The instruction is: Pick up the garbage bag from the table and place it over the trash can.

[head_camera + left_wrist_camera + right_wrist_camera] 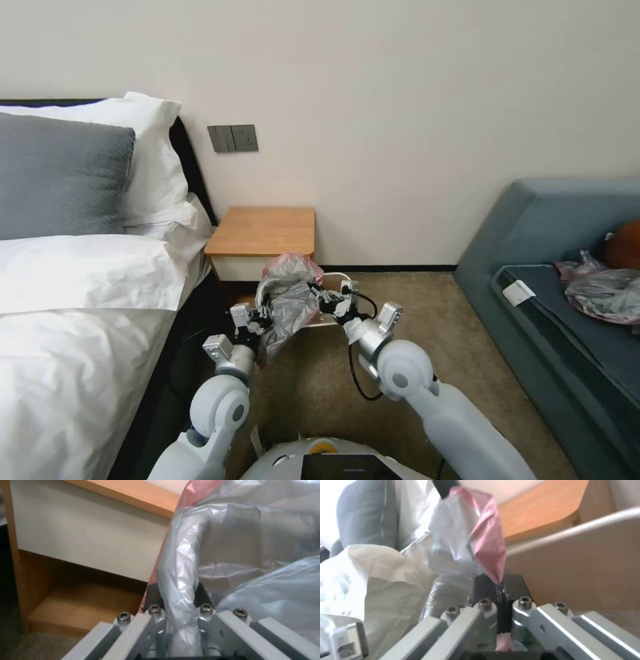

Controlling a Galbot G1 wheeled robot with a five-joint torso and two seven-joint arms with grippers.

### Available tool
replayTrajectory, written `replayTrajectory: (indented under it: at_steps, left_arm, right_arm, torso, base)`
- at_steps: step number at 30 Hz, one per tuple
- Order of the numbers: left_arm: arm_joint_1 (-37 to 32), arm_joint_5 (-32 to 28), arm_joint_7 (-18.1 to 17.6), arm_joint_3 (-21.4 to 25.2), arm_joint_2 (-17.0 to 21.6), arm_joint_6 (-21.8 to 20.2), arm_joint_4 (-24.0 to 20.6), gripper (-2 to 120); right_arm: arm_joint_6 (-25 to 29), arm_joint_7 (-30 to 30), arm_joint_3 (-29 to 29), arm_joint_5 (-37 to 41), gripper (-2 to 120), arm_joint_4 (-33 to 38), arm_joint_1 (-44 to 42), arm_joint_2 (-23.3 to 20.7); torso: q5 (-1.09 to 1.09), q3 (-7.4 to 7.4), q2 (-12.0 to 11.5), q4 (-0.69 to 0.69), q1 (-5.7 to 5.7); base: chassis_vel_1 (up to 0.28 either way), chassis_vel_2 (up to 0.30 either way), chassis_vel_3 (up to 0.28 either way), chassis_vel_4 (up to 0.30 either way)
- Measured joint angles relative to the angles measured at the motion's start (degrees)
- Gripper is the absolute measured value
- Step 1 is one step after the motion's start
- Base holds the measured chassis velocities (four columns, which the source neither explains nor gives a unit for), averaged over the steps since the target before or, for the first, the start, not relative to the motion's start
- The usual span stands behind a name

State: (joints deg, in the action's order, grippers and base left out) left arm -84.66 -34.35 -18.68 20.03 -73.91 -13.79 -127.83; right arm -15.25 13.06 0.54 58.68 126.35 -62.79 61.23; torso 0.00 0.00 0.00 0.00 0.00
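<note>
Left gripper (pixel 178 597): dark fingers pinched on the trash can's rim with the garbage bag (pixel 233 555) over it, the film running down between the fingers into the gripper body. Right gripper (pixel 500 587): fingers pressed together on the pinkish-red rim of the same bag, the film rising from them as a narrow pink wedge.

In the head view the left gripper (pixel 261 319) and the right gripper (pixel 321 300) hold the garbage bag (pixel 290 293) stretched between them, in the air in front of the table (pixel 263 230) and below its top. The trash can (pixel 333 277) is held up off the carpet by the left gripper in front of the table, its cream rim just behind the right gripper and partly covered by the bag. The table top carries nothing.
</note>
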Motion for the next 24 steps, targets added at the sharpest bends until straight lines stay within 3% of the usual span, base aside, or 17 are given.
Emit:
replayTrajectory:
  at_steps: [12, 24]
  left_arm:
    - [0.2, -1.8, -0.9, 2.0, -0.6, -0.3, 0.0, 3]
    - [-0.1, -2.0, -0.7, 2.9, -0.8, -0.4, -0.1, 3]
  right_arm:
    - [0.0, -2.6, 6.5, 1.9, 0, 2.8, -1.5, -7.1]
    - [0.0, -2.8, 8.8, 4.5, 0, 3.0, 0.6, -9.9]
  torso:
    - [0.0, 0.0, 0.0, 0.0, 0.0]
    - [0.0, 0.0, 0.0, 0.0, 0.0]
  base:
    - [0.0, 0.0, 0.0, 0.0]
    - [0.0, 0.0, 0.0, 0.0]
